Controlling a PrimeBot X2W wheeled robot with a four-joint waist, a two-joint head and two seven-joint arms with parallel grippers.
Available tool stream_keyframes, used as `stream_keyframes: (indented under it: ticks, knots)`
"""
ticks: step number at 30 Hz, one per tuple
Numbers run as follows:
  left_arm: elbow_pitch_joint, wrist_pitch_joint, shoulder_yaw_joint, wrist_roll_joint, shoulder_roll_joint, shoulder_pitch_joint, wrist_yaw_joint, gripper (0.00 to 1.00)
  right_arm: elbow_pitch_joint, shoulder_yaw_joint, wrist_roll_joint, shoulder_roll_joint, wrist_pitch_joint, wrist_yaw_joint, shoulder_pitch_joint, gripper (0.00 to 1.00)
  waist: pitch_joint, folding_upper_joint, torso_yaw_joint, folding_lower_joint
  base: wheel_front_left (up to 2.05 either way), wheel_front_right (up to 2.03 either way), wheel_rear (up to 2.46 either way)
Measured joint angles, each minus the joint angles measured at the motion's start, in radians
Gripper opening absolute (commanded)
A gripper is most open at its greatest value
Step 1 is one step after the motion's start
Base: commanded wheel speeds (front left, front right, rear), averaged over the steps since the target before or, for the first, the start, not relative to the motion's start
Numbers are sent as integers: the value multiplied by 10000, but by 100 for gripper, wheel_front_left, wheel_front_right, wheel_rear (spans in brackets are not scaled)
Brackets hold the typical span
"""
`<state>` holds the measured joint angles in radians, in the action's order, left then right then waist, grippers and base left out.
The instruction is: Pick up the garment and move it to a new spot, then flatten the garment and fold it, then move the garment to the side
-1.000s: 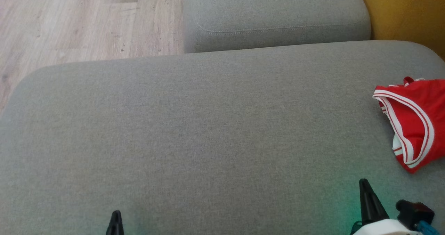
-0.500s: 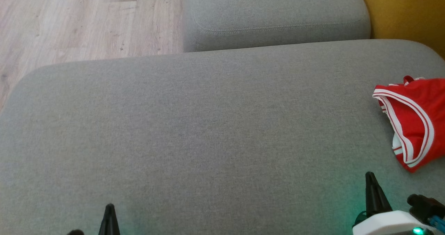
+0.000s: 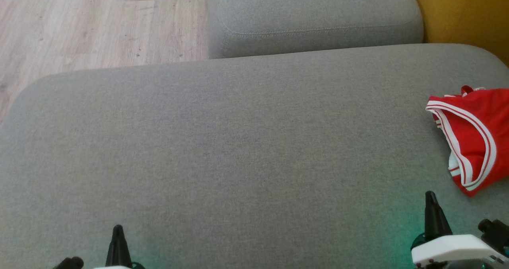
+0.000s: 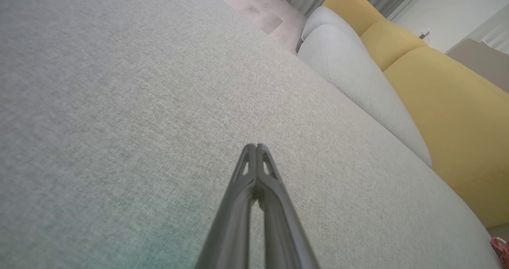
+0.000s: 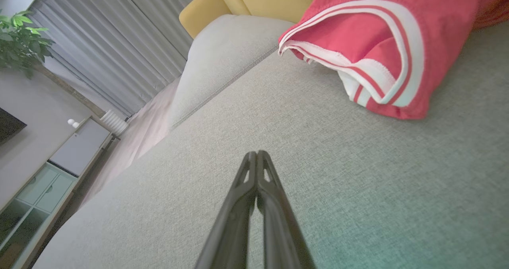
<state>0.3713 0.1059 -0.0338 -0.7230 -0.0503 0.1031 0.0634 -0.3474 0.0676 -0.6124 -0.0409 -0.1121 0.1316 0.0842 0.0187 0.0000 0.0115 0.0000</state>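
At right edge of grey cushion (image 3: 238, 141) — red garment (image 3: 475, 137), white-striped trim, crumpled, untouched. Right gripper (image 3: 430, 197) near it, jaws pressed together, empty. Left gripper (image 3: 117, 231) well apart at lower left — likewise clenched on nothing.

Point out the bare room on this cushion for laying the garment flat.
The cushion is bare from its left edge across the middle, bordered by the far cushion behind and the left gripper in front. The right edge is crowded: the garment lies bunched there, just beyond the right gripper.
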Motion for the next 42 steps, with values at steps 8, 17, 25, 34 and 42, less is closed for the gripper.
stream_keyframes:
  ticks: [8, 17, 25, 34, 42]
  knots:
    - [-63, -182, 61, -907, 2, -72, 82, 0, 113, 50, -1016, 0, 263, 0, -177, 0, -23, 0, -12, 0, 0, 0, 0]
    - [-190, -445, 236, -1931, 6, -312, 125, 0, 127, 119, -2161, 0, 512, 0, -285, 0, -48, 0, -25, 0, 0, 0, 0]
    - [-274, -700, 349, -2828, 8, -425, 209, 0, 207, 186, -3164, 0, 704, 0, -392, 0, -70, 0, -38, 0, 0, 0, 0]
    - [-389, -905, 422, -3835, 13, -653, 261, 0, 290, 286, -4301, 0, 995, 0, -621, 0, -96, 0, -51, 0, 0, 0, 0]
    - [-523, -1151, 614, -4748, 15, -834, 337, 0, 320, 360, -5325, 0, 1218, 0, -756, 0, -119, 0, -63, 0, 0, 0, 0]
